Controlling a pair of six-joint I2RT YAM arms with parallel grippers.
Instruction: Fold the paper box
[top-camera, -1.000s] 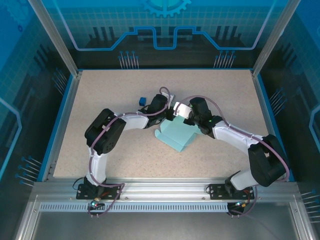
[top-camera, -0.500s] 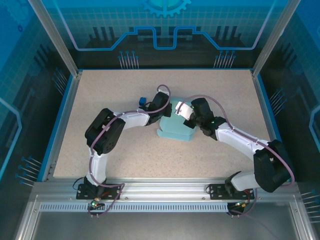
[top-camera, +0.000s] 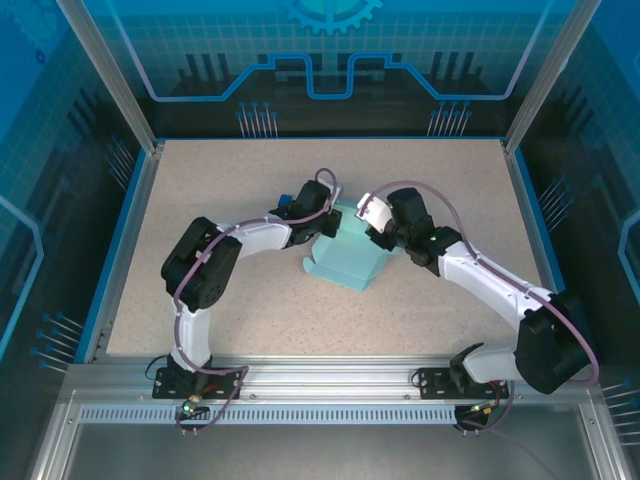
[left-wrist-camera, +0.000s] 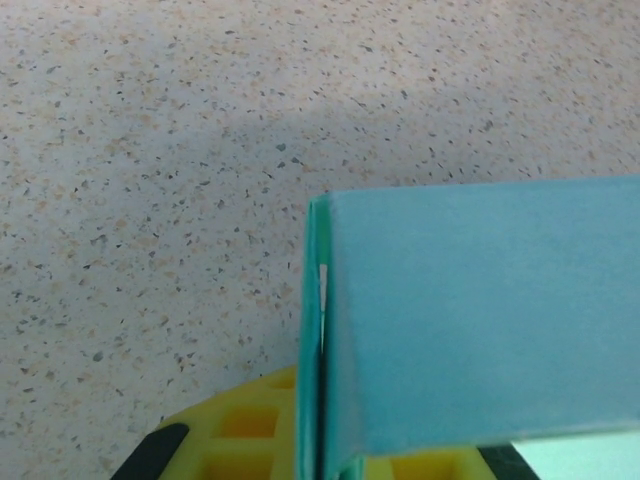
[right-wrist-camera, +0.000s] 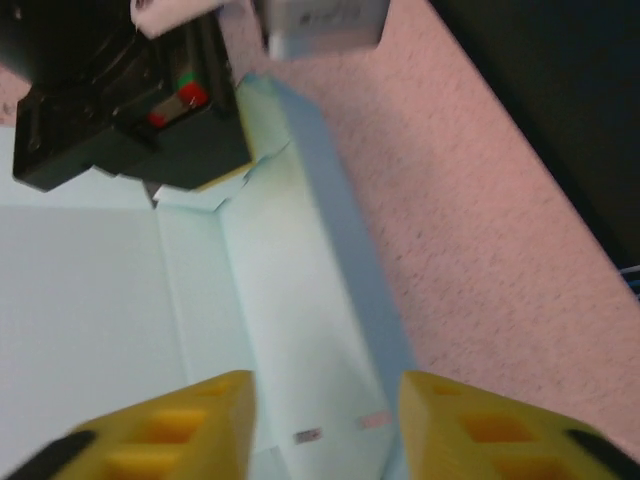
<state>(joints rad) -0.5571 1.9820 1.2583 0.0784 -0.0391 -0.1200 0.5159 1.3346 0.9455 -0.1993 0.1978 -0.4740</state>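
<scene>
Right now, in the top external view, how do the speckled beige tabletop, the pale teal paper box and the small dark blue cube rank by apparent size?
Largest to smallest:
1. speckled beige tabletop, by far the largest
2. pale teal paper box, mid-sized
3. small dark blue cube, clearly the smallest

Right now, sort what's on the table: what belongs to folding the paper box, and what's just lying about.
Belongs to the job:
- paper box
- left gripper, clamped on the box's edge
- right gripper, open over a folded flap

Just lying about:
- small dark blue cube on the table
</scene>
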